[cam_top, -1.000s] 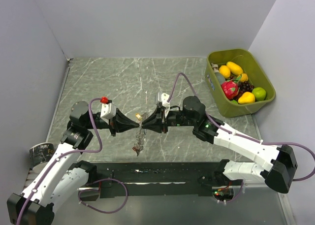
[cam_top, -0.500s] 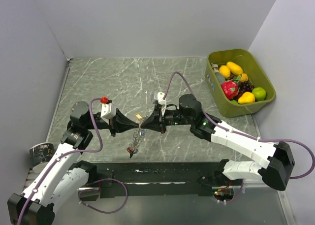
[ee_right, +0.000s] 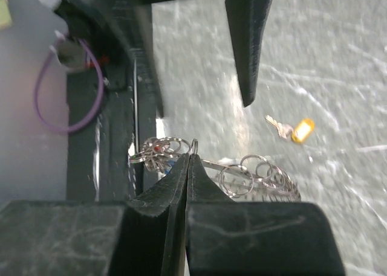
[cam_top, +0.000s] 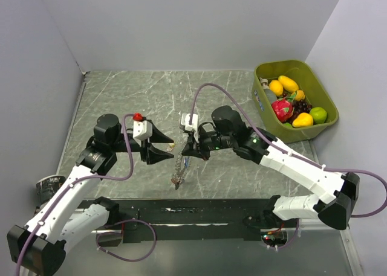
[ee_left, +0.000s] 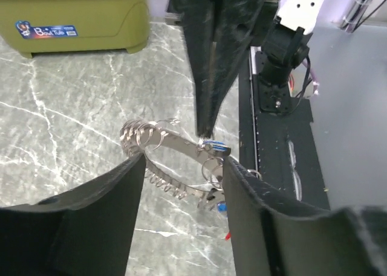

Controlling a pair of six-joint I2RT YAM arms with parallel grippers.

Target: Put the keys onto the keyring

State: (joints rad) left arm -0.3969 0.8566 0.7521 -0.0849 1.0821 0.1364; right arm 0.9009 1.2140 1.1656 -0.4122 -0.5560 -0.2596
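- The right gripper (cam_top: 186, 150), at centre of the overhead frame, was pinched shut on the keyring (cam_top: 179, 168), and the ring dangled below its tips, over the table.
- In the right wrist view a cluster of keys (ee_right: 158, 155), red and blue showing, hung at the ring's lower-left end. Those looked already threaded.
- One yellow-tagged key (ee_right: 300, 131) lay loose on the stone at the right of that same frame, well apart from the ring, and it appeared to be the one left to go.
- The left gripper (cam_top: 166, 144), just left of the ring, stood with its jaws spread and nothing between them.
- By that reading the task was partly done, with the yellow key to be picked up and worked onto the wire.
- The surface was a grey-green marble-look tabletop (cam_top: 121, 95) with white veins and a black strip (cam_top: 199, 212) along its lower edge.
- Plain pale grey walls closed in the scene, and an olive tub (cam_top: 284, 135) of fruit (cam_top: 282, 109) sat at upper right.
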